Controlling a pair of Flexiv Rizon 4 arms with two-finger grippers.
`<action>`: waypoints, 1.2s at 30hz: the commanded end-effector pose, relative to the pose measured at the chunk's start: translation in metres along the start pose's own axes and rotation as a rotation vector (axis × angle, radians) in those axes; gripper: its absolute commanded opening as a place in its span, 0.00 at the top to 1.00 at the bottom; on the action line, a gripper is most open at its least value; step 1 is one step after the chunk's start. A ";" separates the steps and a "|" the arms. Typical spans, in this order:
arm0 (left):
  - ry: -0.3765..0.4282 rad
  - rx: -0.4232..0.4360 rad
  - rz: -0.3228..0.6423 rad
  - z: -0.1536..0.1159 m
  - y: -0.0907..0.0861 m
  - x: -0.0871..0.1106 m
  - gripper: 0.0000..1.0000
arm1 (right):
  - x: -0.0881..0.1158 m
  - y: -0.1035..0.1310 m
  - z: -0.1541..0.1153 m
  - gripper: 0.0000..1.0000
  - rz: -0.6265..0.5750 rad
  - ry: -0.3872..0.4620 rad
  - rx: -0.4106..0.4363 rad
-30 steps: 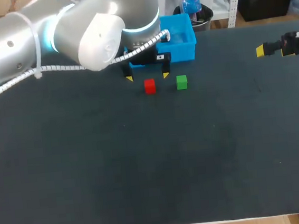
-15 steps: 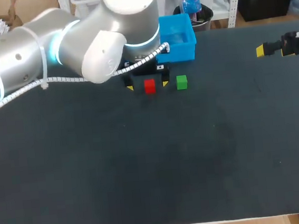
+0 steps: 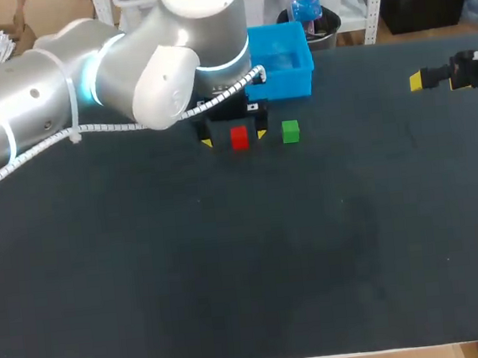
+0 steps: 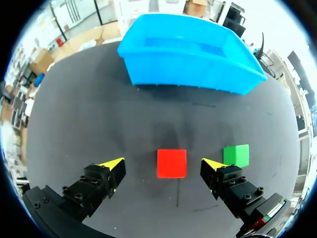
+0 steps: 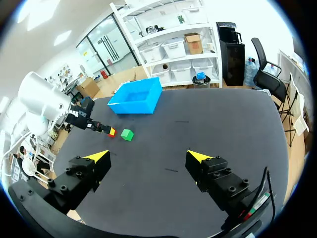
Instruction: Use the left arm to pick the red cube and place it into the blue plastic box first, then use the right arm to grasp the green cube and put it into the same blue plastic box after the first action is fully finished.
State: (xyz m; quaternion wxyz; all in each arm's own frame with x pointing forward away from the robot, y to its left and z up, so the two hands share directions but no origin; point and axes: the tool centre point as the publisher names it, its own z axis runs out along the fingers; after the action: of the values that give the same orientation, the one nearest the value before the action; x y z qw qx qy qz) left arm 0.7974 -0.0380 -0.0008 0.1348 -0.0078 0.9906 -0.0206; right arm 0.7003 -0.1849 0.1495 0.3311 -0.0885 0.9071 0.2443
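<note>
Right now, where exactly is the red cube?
In the head view the red cube sits left of the green cube, just in front of the blue plastic box, between the open fingers of the left gripper.

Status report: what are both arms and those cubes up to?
Left gripper open, straddling red cube, not gripping. Right gripper open, empty, off to the side. Green cube close beside one left finger; blue box ahead.

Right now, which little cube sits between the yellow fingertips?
The red cube, between the open fingers of the left gripper; the green cube lies outside them, beside one finger.
</note>
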 end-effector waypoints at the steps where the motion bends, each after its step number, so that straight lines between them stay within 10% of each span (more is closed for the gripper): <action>1: 0.019 -0.007 0.002 0.005 -0.005 -0.008 0.00 | 0.000 0.000 0.000 0.00 -0.001 0.000 0.001; 11: 0.028 -0.030 0.011 0.009 -0.005 -0.010 0.06 | 0.000 0.000 0.000 0.00 -0.001 0.000 0.001; 13: 0.029 -0.032 0.008 0.009 -0.005 -0.010 0.89 | 0.000 0.000 0.000 0.00 -0.001 0.000 0.001; 14: 0.029 -0.031 0.006 0.009 -0.005 -0.010 1.00 | 0.000 0.000 0.000 0.00 -0.001 0.000 0.001; 36: 0.030 -0.035 -0.004 -0.001 -0.002 -0.011 1.00 | 0.000 0.000 0.000 0.00 -0.001 0.000 0.001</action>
State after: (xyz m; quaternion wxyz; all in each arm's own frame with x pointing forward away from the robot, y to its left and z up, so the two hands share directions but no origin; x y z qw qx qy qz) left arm 0.8091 -0.0410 -0.0038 0.1204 -0.0118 0.9926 -0.0050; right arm 0.7003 -0.1849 0.1495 0.3311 -0.0885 0.9071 0.2443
